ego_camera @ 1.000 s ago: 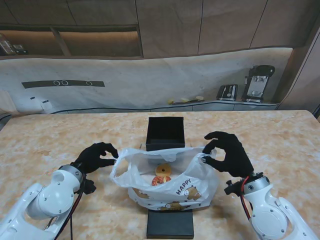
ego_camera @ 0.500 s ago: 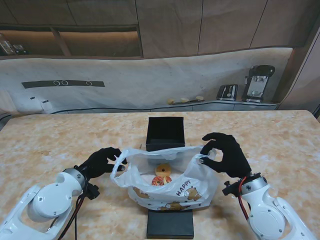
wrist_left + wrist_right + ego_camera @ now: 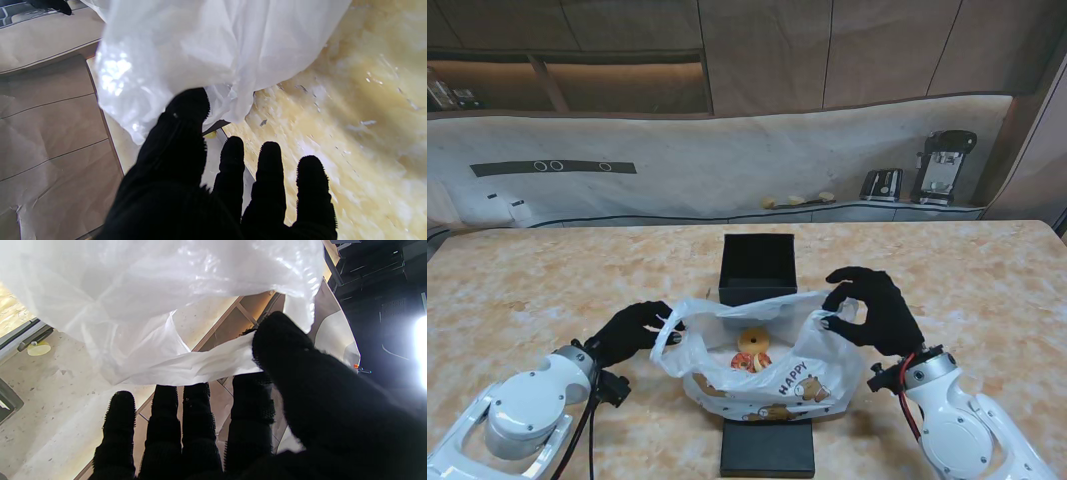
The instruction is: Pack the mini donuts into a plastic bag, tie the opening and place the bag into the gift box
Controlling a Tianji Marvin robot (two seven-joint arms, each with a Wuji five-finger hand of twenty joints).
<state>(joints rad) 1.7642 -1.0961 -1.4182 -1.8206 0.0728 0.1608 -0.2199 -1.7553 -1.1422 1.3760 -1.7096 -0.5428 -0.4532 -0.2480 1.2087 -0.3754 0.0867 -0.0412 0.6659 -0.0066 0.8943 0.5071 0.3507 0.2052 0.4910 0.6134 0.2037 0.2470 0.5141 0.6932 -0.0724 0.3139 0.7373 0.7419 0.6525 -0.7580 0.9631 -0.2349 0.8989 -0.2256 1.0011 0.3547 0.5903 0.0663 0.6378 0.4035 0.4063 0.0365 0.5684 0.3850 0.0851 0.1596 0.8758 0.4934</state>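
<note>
The stand view is evenly lit and sharp, with soft shadows under the plastic bag [image 3: 762, 360] on the marble table [image 3: 987, 270]. Warm strip light glows in the wall shelf [image 3: 577, 85]. In the left wrist view, glare whitens the bag film and the tabletop is smeared, possibly motion blur. In the right wrist view, 1 blown-out lamp [image 3: 421, 350] flares at the edge; the gloved fingers [image 3: 195, 426] are dark, nearly detail-less.

Marble table [image 3: 987, 270]; behind it, a toaster [image 3: 881, 184] and perhaps a coffee machine [image 3: 942, 167]
</note>
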